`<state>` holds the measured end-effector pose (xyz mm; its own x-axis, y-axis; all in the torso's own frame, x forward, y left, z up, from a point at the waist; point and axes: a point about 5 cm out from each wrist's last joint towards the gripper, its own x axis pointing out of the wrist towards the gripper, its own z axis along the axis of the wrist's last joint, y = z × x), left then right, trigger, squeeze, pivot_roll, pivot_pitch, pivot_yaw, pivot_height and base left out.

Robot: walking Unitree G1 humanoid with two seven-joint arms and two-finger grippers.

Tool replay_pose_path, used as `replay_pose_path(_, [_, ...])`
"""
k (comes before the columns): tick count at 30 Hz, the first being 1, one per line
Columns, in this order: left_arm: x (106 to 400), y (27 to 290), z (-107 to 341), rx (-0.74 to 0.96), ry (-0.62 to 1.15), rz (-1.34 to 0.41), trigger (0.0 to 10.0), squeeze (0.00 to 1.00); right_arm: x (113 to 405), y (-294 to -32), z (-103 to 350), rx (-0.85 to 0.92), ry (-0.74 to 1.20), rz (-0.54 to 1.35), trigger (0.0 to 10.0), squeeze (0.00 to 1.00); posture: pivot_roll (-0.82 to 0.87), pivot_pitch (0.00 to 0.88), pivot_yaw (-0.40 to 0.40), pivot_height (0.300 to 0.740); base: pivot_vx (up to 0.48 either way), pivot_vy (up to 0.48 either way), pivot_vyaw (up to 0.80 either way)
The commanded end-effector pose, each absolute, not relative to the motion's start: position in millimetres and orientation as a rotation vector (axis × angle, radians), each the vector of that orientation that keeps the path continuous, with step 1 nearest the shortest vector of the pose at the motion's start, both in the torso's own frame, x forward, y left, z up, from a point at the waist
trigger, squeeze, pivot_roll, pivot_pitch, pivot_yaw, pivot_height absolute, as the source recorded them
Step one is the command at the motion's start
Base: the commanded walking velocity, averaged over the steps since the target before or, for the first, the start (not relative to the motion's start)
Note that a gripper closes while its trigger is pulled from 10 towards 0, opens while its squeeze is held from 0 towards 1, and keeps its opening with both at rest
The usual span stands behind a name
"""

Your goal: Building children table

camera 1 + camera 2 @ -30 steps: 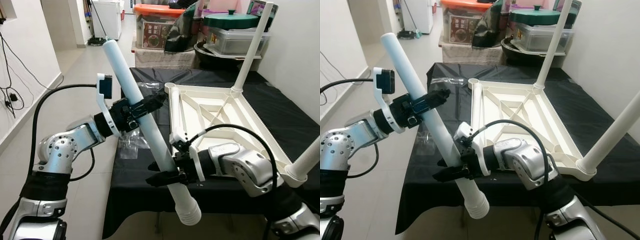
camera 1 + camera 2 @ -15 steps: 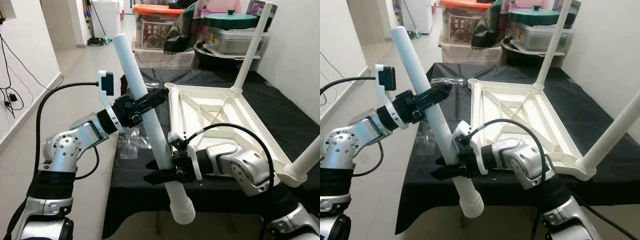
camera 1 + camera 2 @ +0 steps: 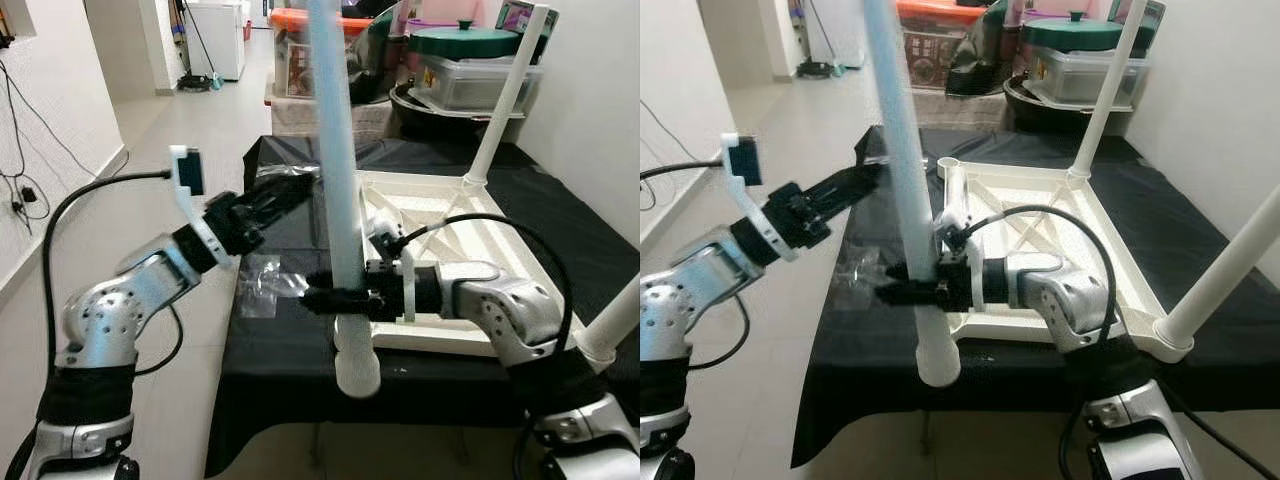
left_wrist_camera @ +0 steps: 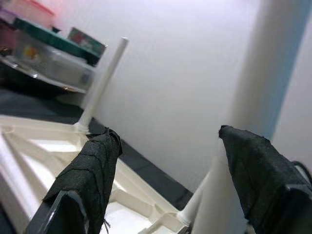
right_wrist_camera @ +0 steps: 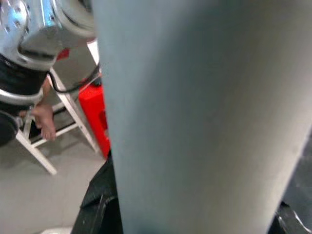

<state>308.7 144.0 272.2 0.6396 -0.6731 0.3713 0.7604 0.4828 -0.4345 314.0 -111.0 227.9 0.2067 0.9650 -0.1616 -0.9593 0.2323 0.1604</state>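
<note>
Standing near upright now, the loose white table leg (image 3: 337, 180) was tilted a second ago. Left gripper (image 3: 283, 192), then clamped on it, has let go: fingers (image 4: 90, 170) spread, leg beside one pad. Right gripper (image 3: 325, 299) stays clenched on the leg low down, over the front edge of the black-covered table (image 3: 270, 350). Upturned white tabletop (image 3: 455, 225) lies there, unmoved. Leg's top is cut off; its ribbed end blurred. Bin labels unreadable
</note>
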Motion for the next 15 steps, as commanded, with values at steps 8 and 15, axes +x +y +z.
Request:
replay_pose_path(8, [299.7, 163.8, 254.2, -0.453, -0.17, -0.595, 10.0, 0.0, 354.5, -124.6, 252.0, 0.13, 0.05, 0.995, 0.0, 0.0, 0.07, 0.0, -0.054, 0.74, 0.0, 0.0, 0.0])
replay_pose_path(15, [294.4, 178.0, 234.3, -0.224, -0.158, -0.358, 10.0, 0.0, 369.8, -132.1, 262.2, 0.219, -0.056, 0.797, 0.0, 0.0, 0.07, 0.001, -0.058, 0.74, 0.0, 0.0, 0.0])
